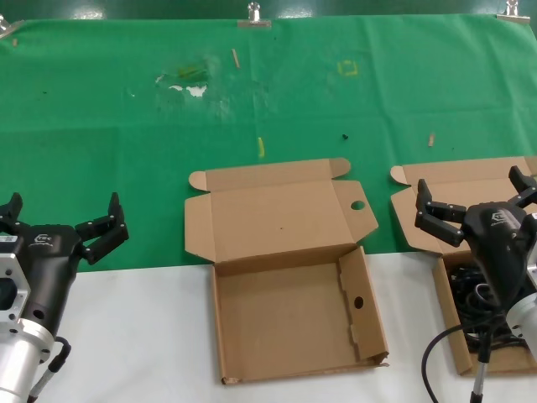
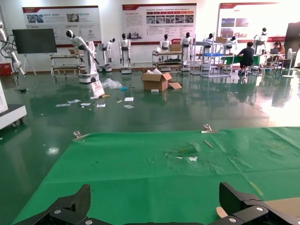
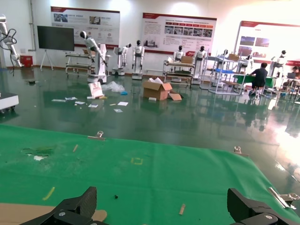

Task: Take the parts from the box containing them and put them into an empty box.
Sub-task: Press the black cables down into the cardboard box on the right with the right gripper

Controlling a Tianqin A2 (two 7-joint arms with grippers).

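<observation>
The parts point(image 1: 477, 304), black looped cords, lie in the box containing them point(image 1: 448, 295) at the right edge of the head view. Above it hangs the right end effector point(image 1: 476, 204), fingers spread wide, holding nothing. The empty box point(image 1: 295, 323) sits open at centre on the white surface point(image 1: 143, 336). The left end effector point(image 1: 63, 225), lower left, is likewise spread and empty.

Centre box point(image 1: 285, 327): I see its tray open from above.
Right box point(image 1: 470, 336): right gripper point(image 1: 475, 204) overhangs the cords point(image 1: 471, 290).
</observation>
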